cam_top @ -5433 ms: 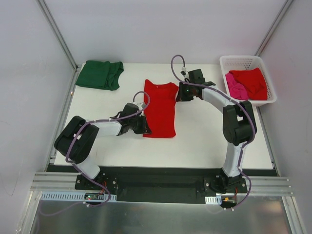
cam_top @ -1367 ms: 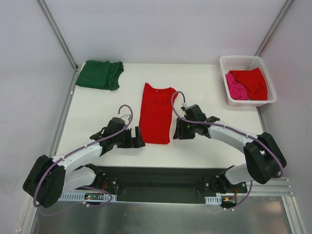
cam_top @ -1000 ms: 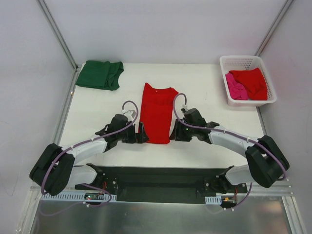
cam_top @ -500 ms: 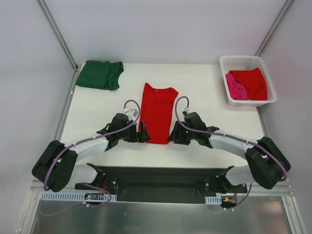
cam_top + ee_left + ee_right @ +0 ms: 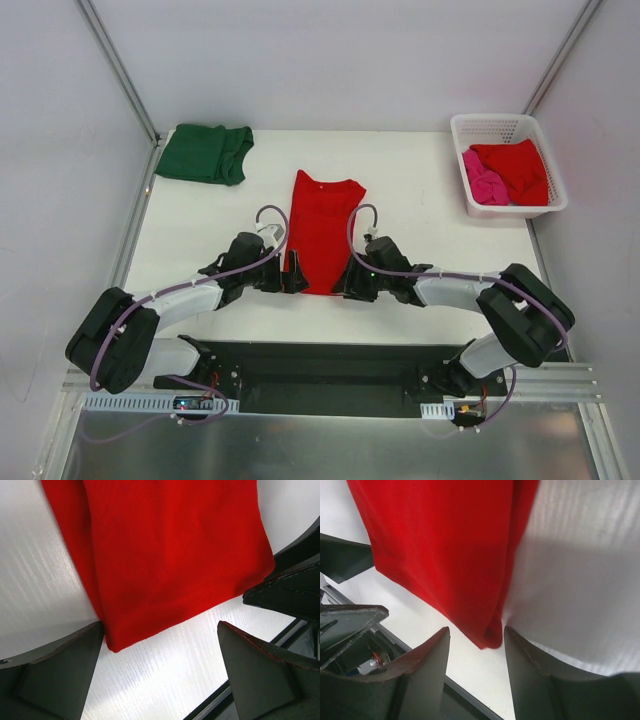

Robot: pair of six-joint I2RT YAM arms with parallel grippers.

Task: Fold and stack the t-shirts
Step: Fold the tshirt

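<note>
A bright red t-shirt (image 5: 322,228), folded into a long strip, lies flat in the middle of the table. My left gripper (image 5: 293,274) sits low at its near left corner. In the left wrist view that gripper (image 5: 160,666) is wide open, and the shirt's corner (image 5: 114,641) lies just by its left finger. My right gripper (image 5: 350,281) is at the near right corner. The right wrist view shows it (image 5: 476,647) open, with the folded corner (image 5: 490,636) between its fingertips. A dark green t-shirt (image 5: 205,152) lies folded at the back left.
A white lattice basket (image 5: 500,121) stands at the back right, holding another red tee (image 5: 520,165) and a pink one (image 5: 483,186). The table's near edge and black rail (image 5: 320,355) run just in front of both grippers. Frame posts rise at the back corners.
Both grippers have opened and are at the red shirt's near corners. The right one slid left until the corner lay between its fingers. The shirt has shifted slightly toward the near edge.
</note>
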